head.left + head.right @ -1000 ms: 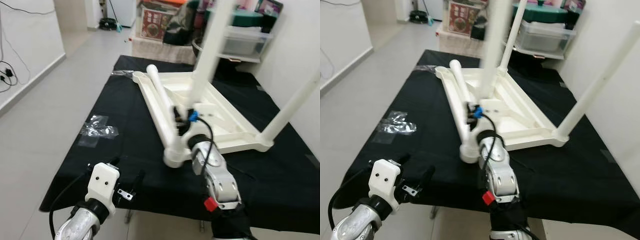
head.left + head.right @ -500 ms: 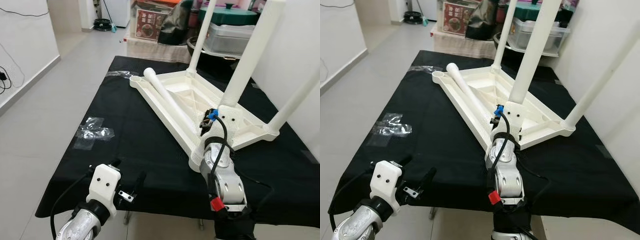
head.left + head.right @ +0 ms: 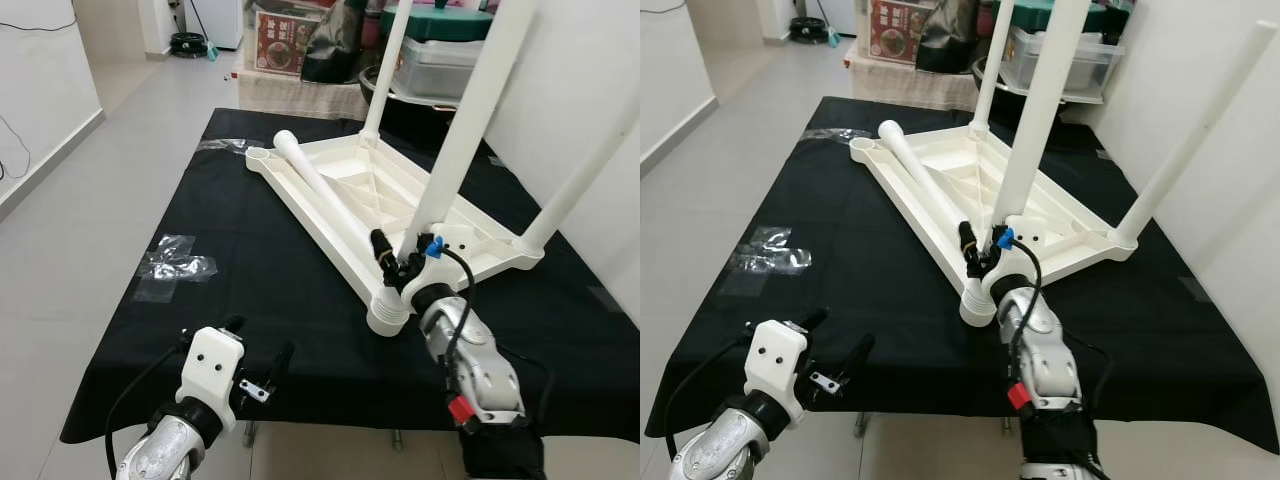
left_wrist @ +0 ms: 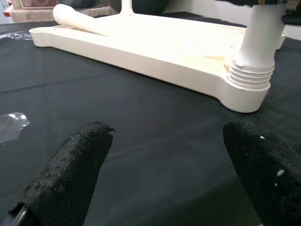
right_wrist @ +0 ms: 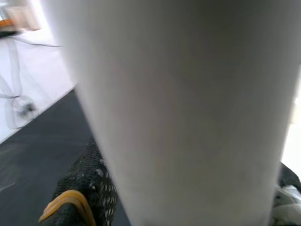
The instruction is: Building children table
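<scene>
No writing is readable. The right claw grips a white leg standing on the upturned white tabletop. The left claw hangs open near the black surface.

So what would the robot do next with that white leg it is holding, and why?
Probably keep twisting it in. The right gripper clamps the upright leg low down, over the near corner socket of the upturned tabletop, and screw threads still show above that socket in the left wrist view. The left gripper hangs open, idle.
</scene>
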Controlling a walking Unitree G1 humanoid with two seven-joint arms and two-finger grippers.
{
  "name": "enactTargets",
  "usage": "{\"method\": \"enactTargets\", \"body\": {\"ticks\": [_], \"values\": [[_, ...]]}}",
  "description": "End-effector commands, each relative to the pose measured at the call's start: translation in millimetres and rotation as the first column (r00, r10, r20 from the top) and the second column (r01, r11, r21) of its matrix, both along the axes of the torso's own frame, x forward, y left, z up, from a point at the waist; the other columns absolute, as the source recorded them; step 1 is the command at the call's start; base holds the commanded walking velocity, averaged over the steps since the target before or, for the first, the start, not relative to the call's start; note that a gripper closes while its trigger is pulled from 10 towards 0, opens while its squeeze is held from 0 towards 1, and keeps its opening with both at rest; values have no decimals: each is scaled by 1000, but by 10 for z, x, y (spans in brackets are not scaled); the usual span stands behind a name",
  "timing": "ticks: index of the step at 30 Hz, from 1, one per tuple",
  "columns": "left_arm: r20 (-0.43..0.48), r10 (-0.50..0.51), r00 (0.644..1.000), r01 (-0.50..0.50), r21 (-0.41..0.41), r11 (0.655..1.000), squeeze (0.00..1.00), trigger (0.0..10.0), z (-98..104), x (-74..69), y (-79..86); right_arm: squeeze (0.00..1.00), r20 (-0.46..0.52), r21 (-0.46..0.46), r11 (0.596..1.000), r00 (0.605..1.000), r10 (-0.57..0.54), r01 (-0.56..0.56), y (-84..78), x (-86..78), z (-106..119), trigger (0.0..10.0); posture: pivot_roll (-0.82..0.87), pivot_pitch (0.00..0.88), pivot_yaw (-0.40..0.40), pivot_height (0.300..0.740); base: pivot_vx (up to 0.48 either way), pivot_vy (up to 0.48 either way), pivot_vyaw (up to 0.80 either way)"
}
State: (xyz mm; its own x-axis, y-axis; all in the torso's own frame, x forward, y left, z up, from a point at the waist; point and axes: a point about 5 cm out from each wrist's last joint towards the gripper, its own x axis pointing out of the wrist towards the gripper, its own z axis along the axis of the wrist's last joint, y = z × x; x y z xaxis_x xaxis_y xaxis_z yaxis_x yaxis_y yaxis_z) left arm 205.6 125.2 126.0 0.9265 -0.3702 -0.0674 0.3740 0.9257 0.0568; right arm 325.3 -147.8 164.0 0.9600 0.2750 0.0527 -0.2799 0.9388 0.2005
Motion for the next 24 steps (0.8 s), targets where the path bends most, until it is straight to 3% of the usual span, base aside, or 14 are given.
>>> {"method": "enactTargets", "body": {"ticks": [1, 3, 4, 6, 7, 9, 11, 12, 13, 14, 16, 17, 24], "values": [[-10, -9, 1000, 9, -4, 1000, 0, 10000, -26, -11, -20, 0, 21, 6, 993, 992, 122, -122, -58, 35, 18, 10000, 104, 44, -135, 740, 0, 0, 0], [-10, -9, 1000, 9, -4, 1000, 0, 10000, -26, -11, -20, 0, 21, 6, 993, 992, 122, -122, -58, 35, 18, 10000, 104, 44, -135, 740, 0, 0, 0], [-14, -23, 1000, 23, -16, 1000, 0, 10000, -23, -27, -35, 0, 24, -5, 979, 979, 204, -204, -100, 57, 31, 10000, 105, 45, -136, 740, 0, 0, 0], [-14, -23, 1000, 23, -16, 1000, 0, 10000, -23, -27, -35, 0, 24, -5, 979, 979, 204, -204, -100, 57, 31, 10000, 105, 45, -136, 740, 0, 0, 0], [-17, -39, 999, 38, -25, 999, 0, 10000, -24, -48, -55, 0, 17, -2, 948, 948, 318, -318, -136, 99, 70, 10000, 108, 44, -136, 740, 0, 0, 0], [-17, -39, 999, 38, -25, 999, 0, 10000, -24, -48, -55, 0, 17, -2, 948, 948, 318, -318, -136, 99, 70, 10000, 108, 44, -136, 740, 0, 0, 0], [-24, -58, 998, 57, -38, 998, 0, 10000, -35, -70, -81, 0, 12, 19, 828, 828, 560, -560, -152, 243, 238, 10000, 132, 45, -138, 740, 0, 0, 0], [-24, -58, 998, 57, -38, 998, 0, 10000, -35, -70, -81, 0, 12, 19, 828, 828, 560, -560, -152, 243, 238, 10000, 132, 45, -138, 740, 0, 0, 0], [-26, -62, 998, 60, -40, 997, 0, 10000, -39, -73, -88, 0, 3, 24, 772, 772, 635, -635, -141, 283, 297, 10000, 141, 46, -145, 740, 0, 0, 0], [-26, -62, 998, 60, -40, 997, 0, 10000, -39, -73, -88, 0, 3, 24, 772, 772, 635, -635, -141, 283, 297, 10000, 141, 46, -145, 740, 0, 0, 0], [-28, -64, 998, 62, -44, 997, 0, 10000, -39, -82, -92, 0, -4, -7, 658, 659, 753, -753, -89, 295, 357, 10000, 161, 50, -150, 740, 0, 0, 0], [-29, -64, 998, 63, -43, 997, 0, 10000, -38, -89, -93, 0, -6, -18, 624, 625, 781, -781, -67, 298, 375, 10000, 161, 50, -150, 740, 0, 0, 0], [-31, -63, 998, 62, -41, 997, 0, 10000, -42, -108, -92, 0, 60, -55, 545, 542, 838, -837, 23, 346, 544, 10000, 171, 47, -154, 740, 0, 0, 0]]}}
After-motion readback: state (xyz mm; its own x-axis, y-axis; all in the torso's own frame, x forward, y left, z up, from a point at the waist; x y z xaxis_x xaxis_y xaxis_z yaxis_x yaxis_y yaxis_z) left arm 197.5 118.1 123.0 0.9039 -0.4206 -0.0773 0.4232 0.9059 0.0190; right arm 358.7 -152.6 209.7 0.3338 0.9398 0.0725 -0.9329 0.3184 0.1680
